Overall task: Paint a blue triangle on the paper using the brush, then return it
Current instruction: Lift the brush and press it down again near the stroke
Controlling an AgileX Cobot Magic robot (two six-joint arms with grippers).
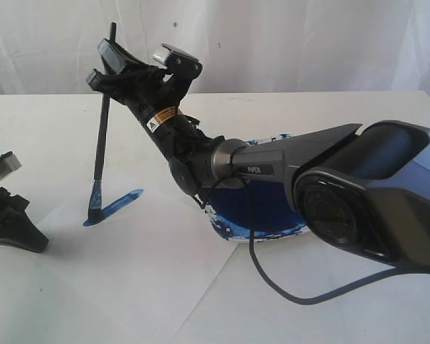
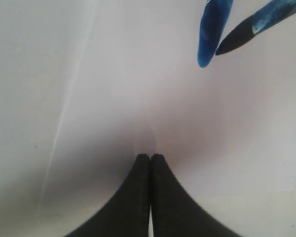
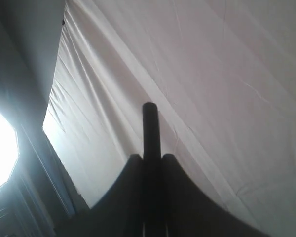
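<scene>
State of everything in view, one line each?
Long black-handled paintbrush: gripped near upright, blue tip down at the stroke's end.
Right gripper: shut on the paintbrush.
Left gripper: shut, empty.
Blue paint stroke: one short streak, no triangle yet.
White paper sheet: lying flat.
Blue paint dish: holds dark blue paint, partly hidden.

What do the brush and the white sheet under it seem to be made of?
The brush: a matte black handle, plastic or painted wood, I cannot tell which; bristles stained blue. The paper: thin, matte white sheet, likely plain paper; its faint edge casts hardly any shadow.
</scene>
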